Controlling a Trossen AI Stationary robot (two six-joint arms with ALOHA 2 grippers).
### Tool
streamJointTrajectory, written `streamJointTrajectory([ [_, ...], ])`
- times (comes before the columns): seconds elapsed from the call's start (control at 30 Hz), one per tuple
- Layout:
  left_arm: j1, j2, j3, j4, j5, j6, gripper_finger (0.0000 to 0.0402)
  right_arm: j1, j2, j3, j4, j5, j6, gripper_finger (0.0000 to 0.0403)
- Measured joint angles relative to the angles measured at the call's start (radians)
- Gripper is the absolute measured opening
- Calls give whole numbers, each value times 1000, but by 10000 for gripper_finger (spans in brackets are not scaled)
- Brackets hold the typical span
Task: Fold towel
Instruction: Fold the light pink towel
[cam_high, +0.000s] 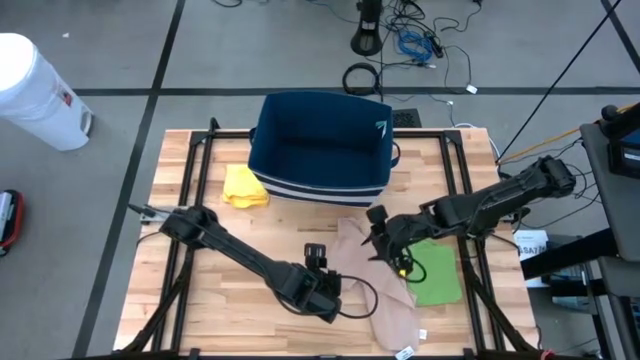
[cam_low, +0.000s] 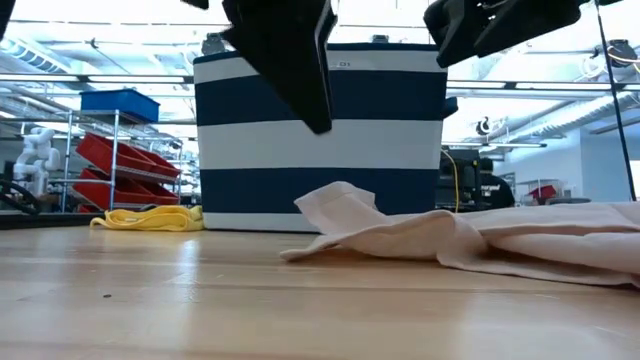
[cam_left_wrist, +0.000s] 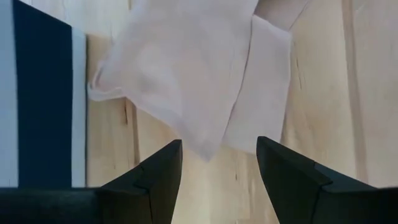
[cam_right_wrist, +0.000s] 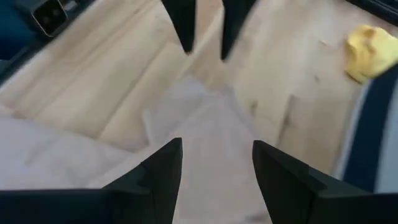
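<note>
Wooden table (cam_high: 200, 300), beige towel (cam_high: 385, 300) between released left end effector (cam_high: 318, 262) and released right end effector (cam_high: 378, 238).

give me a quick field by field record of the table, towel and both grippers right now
towel: beige towel lying rumpled on the wooden table, partly folded over itself
left gripper: open, empty, just above the towel's edge
right gripper: open, empty, above the towel
bin: navy and white striped bin at the table's back
other cloths: yellow cloth beside the bin, green cloth beside the towel
</note>
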Motion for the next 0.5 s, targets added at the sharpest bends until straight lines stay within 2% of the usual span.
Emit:
streamJointTrajectory([
  [0.17, 1, 23, -10, 6, 0, -1, 213, 52, 75, 0, 69, -20, 12, 183],
  [0.5, -16, 23, -154, 90, 57, -76, 213, 98, 266, 0, 148, -19, 52, 183],
])
